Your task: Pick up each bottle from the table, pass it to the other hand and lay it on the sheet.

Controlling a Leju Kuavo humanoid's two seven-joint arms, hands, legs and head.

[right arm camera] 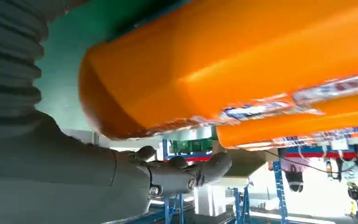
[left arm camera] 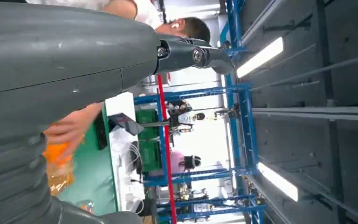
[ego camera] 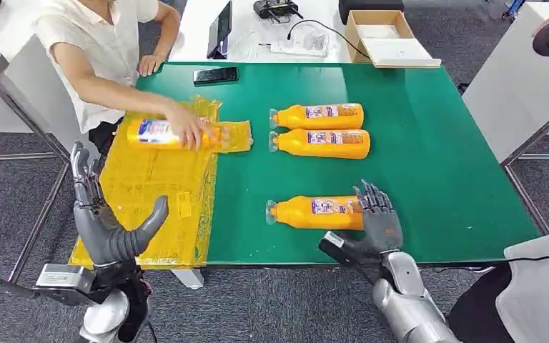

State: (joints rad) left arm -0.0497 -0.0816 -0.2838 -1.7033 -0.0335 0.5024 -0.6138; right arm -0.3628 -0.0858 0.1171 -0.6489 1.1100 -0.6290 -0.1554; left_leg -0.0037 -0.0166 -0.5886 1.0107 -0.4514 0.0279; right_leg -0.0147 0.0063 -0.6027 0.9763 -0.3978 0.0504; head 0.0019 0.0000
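Orange plastic bottle (ego camera: 314, 212) lies lower centre | right hand (ego camera: 379, 218) fingers spread at its base | left hand (ego camera: 107, 221) lower left, fingers spread, empty | person's hand (ego camera: 189, 131) on bottle on yellow sheet (ego camera: 150, 207)

Four orange bottles in all: one (ego camera: 316, 212) lies right against the right hand's fingers (ego camera: 376, 204), two more (ego camera: 319, 116) (ego camera: 322, 143) lie side by side farther out beyond those fingers, and a fourth (ego camera: 159, 133) lies under a person's hand (ego camera: 189, 131), beyond the left hand's fingers (ego camera: 82, 171). One yellow sheet (ego camera: 150, 207). One green counter (ego camera: 429, 157). One black phone (ego camera: 215, 75). One cardboard box (ego camera: 389, 39).
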